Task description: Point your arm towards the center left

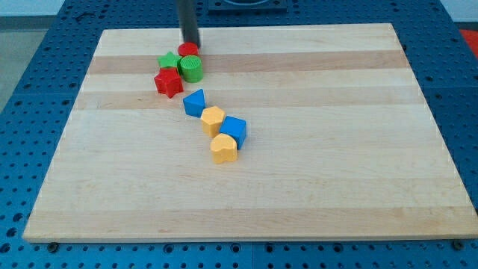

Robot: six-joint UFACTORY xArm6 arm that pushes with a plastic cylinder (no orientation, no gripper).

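Board [299,187]: my tip [192,43] touching red block [188,49] w/ green cylinder [191,68] below.

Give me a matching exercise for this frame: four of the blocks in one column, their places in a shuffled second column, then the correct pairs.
Column 1:
1. red star-shaped block
2. yellow heart-shaped block
3. green cylinder block
4. blue triangular block

Column 2:
A. lowest in the view
B. just below my tip, beside the green star block
C. leftmost of these four
D. just above and to the left of the yellow hexagonal block

Pairs: 1-C, 2-A, 3-B, 4-D
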